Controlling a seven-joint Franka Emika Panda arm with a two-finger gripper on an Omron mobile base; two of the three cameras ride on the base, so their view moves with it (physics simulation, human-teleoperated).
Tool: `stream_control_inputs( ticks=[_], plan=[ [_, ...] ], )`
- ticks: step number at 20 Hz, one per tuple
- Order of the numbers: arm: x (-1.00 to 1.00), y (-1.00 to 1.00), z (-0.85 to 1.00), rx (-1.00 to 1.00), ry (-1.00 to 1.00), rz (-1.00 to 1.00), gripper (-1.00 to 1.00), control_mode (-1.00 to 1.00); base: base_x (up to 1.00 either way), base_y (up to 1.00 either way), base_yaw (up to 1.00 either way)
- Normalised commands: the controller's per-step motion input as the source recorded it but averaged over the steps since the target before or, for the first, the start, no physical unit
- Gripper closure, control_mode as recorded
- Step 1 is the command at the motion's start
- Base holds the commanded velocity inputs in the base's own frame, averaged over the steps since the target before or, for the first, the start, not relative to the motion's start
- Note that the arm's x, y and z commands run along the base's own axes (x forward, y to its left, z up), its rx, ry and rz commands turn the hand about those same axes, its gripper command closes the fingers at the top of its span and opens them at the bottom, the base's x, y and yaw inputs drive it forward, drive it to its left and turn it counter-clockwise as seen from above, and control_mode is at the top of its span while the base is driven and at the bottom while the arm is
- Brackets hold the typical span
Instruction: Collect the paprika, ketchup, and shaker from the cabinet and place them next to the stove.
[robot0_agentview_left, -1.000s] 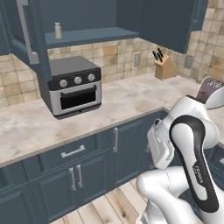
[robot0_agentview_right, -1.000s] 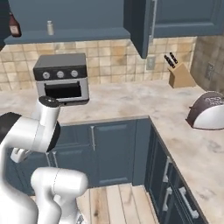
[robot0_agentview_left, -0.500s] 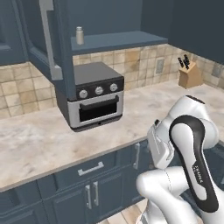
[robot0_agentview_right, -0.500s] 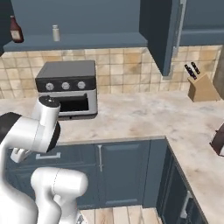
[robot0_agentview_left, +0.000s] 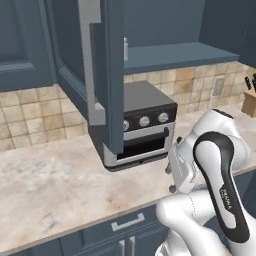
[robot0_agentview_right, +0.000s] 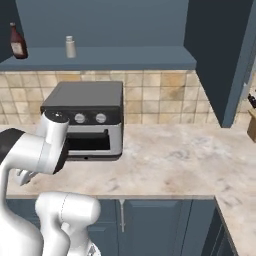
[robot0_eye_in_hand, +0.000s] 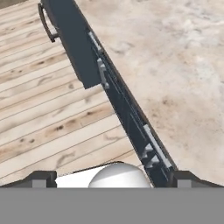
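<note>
The ketchup (robot0_agentview_right: 18, 42), a brown-red narrow-necked bottle with a pale label, stands at the left end of the open slate-blue cabinet (robot0_agentview_right: 125, 57)'s flat shelf. The shaker (robot0_agentview_right: 70, 47), a pale cylinder with a rounded top, stands upright on that shelf, well apart to the bottle's right. Below sits a boxy black-and-silver toaster oven (robot0_agentview_right: 89, 120) on the mottled stone counter (robot0_agentview_right: 165, 160). The gripper (robot0_eye_in_hand: 112, 178) points down over wood-plank floor and counter edge, jaws wide apart, empty.

Open slate-blue cabinet (robot0_agentview_right: 100, 57): ketchup (robot0_agentview_right: 18, 42) bottle upright at shelf's left end; shaker (robot0_agentview_right: 70, 47) upright, apart to its right.
</note>
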Motion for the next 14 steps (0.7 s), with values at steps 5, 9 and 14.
stream_control_inputs(
  ticks=[5, 9, 14],
  plan=[
    [0.00, 0.00, 0.00, 0.00, 0.00, 0.00, -1.00, 1.00, 0.73, 0.00, 0.22],
    [0.14, 0.00, 0.00, 0.01, -0.01, 0.02, -1.00, -1.00, 0.47, 0.00, 0.11],
    [0.58, -0.04, 0.12, 0.02, -0.03, 0.03, -1.00, -1.00, 0.00, 0.00, 0.00]
  ],
)
